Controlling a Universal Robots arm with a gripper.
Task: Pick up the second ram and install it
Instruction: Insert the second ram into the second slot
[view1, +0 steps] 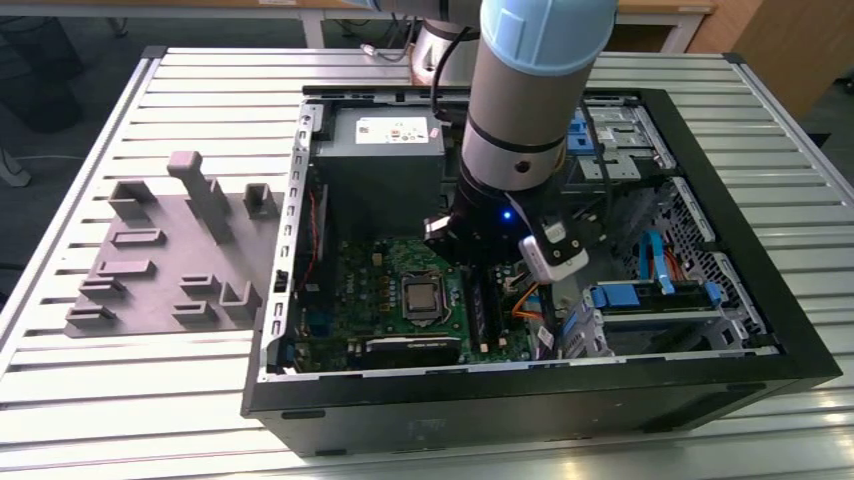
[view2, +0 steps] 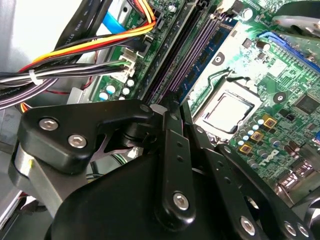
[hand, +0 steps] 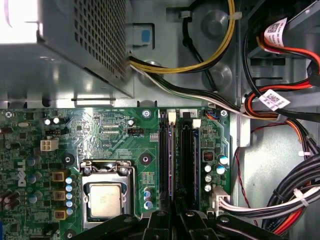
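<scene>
Hovering my black pincer (hand: 175, 212) over the long blue ram stick (hand: 196, 155) in the green motherboard (hand: 100, 135), I keep its jaws shut, and uneven pressing is risking a half-seated module.

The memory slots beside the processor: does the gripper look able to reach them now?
Probably yes: the gripper hovers right over the memory slots, and the cables lie off to one side.

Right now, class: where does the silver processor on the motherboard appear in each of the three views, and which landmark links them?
Exterior view: processor mid-motherboard, to the exterior view's left of the arm.
Second wrist view: processor in its socket, next to the memory slots.
First wrist view: processor in its socket.
Shared landmark: the memory slots running alongside it.
</scene>
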